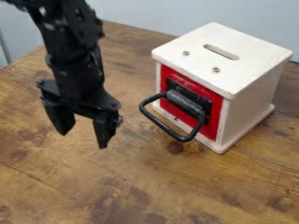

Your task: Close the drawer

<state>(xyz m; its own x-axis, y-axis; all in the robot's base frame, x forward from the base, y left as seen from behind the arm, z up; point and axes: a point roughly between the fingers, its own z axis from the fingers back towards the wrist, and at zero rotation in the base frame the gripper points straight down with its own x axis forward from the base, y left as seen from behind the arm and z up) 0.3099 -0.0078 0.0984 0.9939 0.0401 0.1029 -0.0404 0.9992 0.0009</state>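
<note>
A cream wooden box (228, 66) with a red front stands at the right of the table. Its drawer (188, 99) sits slightly pulled out, dark inside, with a black loop handle (166, 119) reaching out toward the left. My black gripper (79, 136) points straight down over the table, left of the handle and apart from it. Its two fingers (104, 133) stand spread open with nothing between them.
The wooden table (140, 188) runs under everything, with its left edge near the arm. A grey wall stands behind the box.
</note>
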